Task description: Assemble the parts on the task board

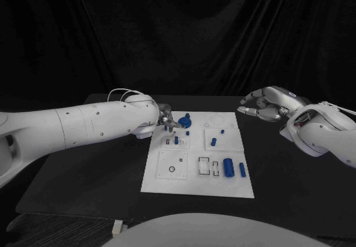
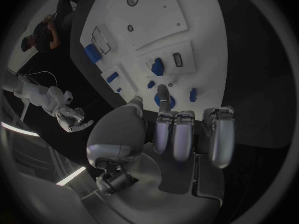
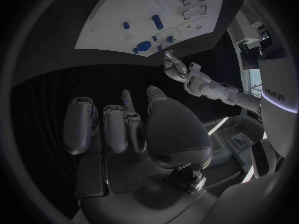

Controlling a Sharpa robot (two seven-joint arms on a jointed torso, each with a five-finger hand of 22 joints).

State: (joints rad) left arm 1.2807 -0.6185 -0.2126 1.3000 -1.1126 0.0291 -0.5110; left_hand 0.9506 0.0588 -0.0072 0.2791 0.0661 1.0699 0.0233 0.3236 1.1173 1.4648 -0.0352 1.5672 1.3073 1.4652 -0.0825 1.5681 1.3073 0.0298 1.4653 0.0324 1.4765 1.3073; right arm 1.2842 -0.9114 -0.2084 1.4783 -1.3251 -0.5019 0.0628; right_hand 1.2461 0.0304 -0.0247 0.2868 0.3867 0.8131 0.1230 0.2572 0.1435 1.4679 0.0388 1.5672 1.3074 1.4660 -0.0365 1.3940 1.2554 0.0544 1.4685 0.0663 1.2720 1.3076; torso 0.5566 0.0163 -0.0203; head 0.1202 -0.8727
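Evidently the round blue part [image 1: 184, 122] sits at the far left corner of the task board [image 1: 199, 177], and everything else is best placed against that board. The part looks small, rigid and smooth, probably light plastic; it should tolerate a firm pinch but could slip, so taking it by its rim between fingertips seems safest. The left hand [image 1: 161, 121] reaches over the board's far left edge, its fingers [image 2: 163, 95] hovering well above the board near the round part; they do not grip it. Two blue cylinders [image 1: 228, 167] lie on their sides near the board's right edge, toward the robot. The right hand [image 1: 265, 108] hovers off the board's far right corner, well apart from the parts, fingers loosely curled and holding nothing.
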